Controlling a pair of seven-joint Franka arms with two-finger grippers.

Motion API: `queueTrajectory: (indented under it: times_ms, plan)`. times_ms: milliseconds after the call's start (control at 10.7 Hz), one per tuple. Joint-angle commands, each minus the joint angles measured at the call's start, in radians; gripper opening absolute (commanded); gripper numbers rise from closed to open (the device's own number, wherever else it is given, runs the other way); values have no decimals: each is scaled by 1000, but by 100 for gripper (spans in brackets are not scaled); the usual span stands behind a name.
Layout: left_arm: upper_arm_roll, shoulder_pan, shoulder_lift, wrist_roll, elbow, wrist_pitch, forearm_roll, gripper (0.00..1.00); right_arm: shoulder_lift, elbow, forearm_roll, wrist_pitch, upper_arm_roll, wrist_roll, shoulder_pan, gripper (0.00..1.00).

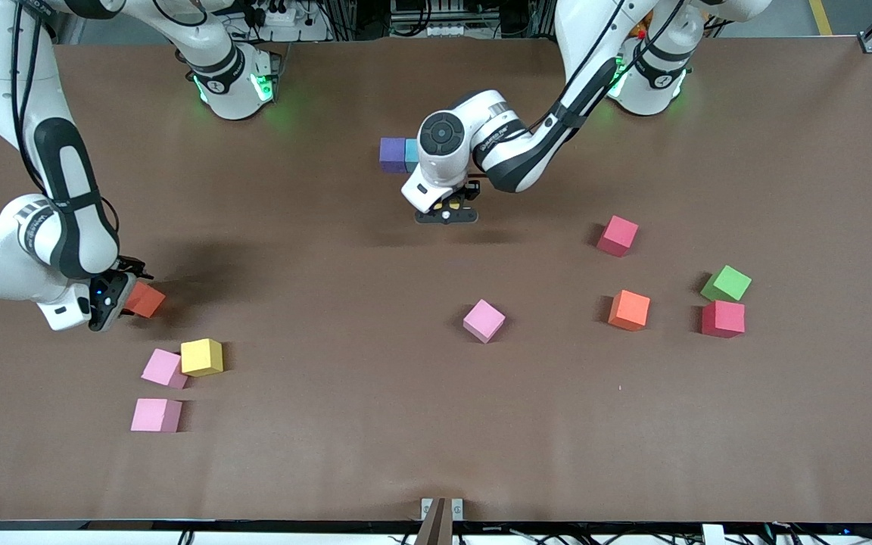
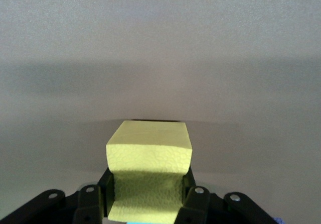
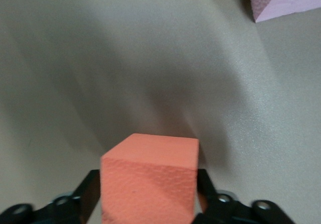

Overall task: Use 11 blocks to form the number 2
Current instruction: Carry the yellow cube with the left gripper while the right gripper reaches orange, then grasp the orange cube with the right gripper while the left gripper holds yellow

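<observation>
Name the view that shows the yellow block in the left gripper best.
The left wrist view: the yellow block is at the lower middle of it, clamped in the left gripper. The front view shows only a sliver under the arm; the right wrist view shows none.

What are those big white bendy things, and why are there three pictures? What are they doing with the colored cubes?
They are two robot arms, each ending in a two-finger pincher called a gripper. The big picture looks down at the brown table from across it. The two small pictures come from cameras on the arms' wrists. The left gripper is shut on a yellow cube, close to a purple cube and a blue cube that touch each other. The right gripper has its fingers on either side of an orange cube at its end of the table. Other cubes lie scattered about, pink, yellow, orange, red and green.
</observation>
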Motion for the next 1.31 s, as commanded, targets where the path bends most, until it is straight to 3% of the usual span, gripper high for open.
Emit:
queueTrajectory:
  times_ms: [0, 467, 840, 1213]
  plan:
    - [-5, -6, -3, -33, -8, -2, 28, 27, -12, 4, 18, -2, 9, -4, 1, 17]
    - [-17, -10, -5, -71, -7, -2, 31, 30, -32, 122, 4, -170, 6, 31, 42, 13]
    - [-32, -7, -12, -186, -8, -2, 167, 30, -84, 125, 6, -273, 10, 107, 142, 13]
    - [-46, -6, -12, -235, -7, 0, 178, 30, -96, 115, 24, -281, 16, 141, 255, 14]
